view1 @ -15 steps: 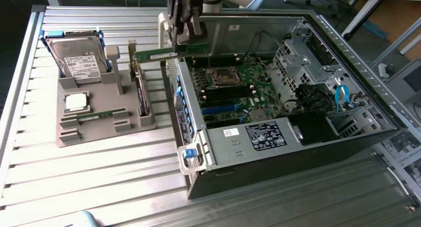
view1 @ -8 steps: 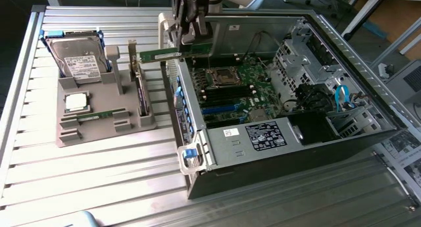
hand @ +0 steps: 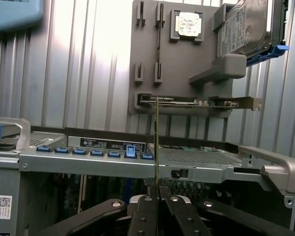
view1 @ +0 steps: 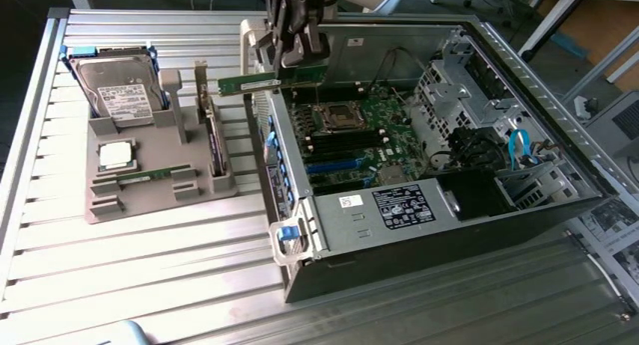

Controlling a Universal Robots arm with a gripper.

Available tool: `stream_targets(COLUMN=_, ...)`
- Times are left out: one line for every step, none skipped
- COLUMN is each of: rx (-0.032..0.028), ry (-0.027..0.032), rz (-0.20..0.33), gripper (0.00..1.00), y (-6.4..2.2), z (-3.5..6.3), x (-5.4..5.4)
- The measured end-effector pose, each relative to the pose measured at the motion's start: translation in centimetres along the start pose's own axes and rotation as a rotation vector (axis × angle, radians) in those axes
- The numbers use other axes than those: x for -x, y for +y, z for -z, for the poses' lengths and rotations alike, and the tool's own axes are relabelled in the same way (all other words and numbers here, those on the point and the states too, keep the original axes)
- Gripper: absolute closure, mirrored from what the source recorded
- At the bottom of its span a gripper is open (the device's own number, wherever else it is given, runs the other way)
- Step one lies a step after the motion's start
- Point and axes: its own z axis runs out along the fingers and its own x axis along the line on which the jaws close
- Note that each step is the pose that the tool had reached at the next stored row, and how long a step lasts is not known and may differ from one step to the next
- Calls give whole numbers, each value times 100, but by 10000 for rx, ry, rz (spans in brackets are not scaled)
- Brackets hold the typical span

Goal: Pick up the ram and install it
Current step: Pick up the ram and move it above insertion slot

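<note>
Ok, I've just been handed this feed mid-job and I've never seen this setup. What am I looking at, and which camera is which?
This is one robot arm working at an open computer case on a ribbed metal table. The exterior view comes from a camera off the arm, looking down on everything. The wrist view rides on the arm, looking past its claw. On the table stands a grey holder carrying a hard drive and a square silver chip. The claw is shut on the ram, a thin green stick, held over the case's edge; the wrist view shows it edge-on.
</note>
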Motion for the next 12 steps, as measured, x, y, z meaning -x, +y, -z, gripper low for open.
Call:
stream_targets(rx=1, ry=6, rz=0, gripper=88, y=-8, z=0, x=0)
stream_targets(rx=1, ry=11, rz=-1, gripper=88, y=-14, z=0, x=0)
stream_targets(rx=1, ry=16, rz=-1, gripper=88, y=-21, z=0, x=-1)
stream_targets(rx=2, ry=20, rz=-1, gripper=88, y=-27, z=0, x=-1)
stream_targets(rx=2, ry=23, rz=-1, gripper=88, y=-34, z=1, x=-2)
stream_targets(rx=3, ry=26, rz=-1, gripper=88, y=-44, z=1, x=-2)
stream_targets(rx=3, ry=29, rz=-2, gripper=88, y=-52, z=1, x=-3)
stream_targets(rx=4, ry=31, rz=-1, gripper=88, y=-61, z=2, x=-5)
stream_targets(rx=4, ry=31, rz=-2, gripper=88, y=-62, z=2, x=-5)
stream_targets(rx=3, ry=30, rz=-3, gripper=88, y=-62, z=1, x=-5)
stream_targets(rx=2, ry=30, rz=-2, gripper=88, y=-63, z=1, x=-5)
stream_targets(rx=3, ry=31, rz=-2, gripper=88, y=-63, z=2, x=-4)
